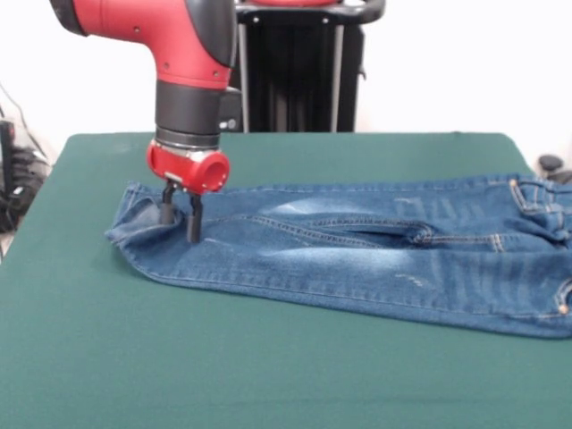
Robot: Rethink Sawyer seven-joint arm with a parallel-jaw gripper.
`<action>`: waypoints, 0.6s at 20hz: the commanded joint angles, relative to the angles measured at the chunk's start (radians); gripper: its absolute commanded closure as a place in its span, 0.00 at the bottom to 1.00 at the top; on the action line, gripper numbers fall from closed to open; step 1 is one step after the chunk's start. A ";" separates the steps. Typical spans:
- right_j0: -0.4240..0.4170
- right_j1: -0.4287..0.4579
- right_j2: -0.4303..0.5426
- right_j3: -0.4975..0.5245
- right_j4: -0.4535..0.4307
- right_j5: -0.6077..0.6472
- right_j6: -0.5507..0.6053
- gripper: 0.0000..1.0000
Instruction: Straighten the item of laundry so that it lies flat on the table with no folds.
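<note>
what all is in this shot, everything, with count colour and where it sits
blue denim jeans with faded patches and tan stitching: one, blue, lying across the table from left of centre to the right edge
dark green felt-topped table: one, dark green, fills the lower picture
black upright pedestal: one, black, behind the table's far edge
red and black robot arm: one, comes down at upper left
pincer: one, black fingers apart, tips on the jeans' left end
</note>
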 commanded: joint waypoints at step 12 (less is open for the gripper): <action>0.063 -0.049 0.083 0.006 0.038 0.133 0.007 0.00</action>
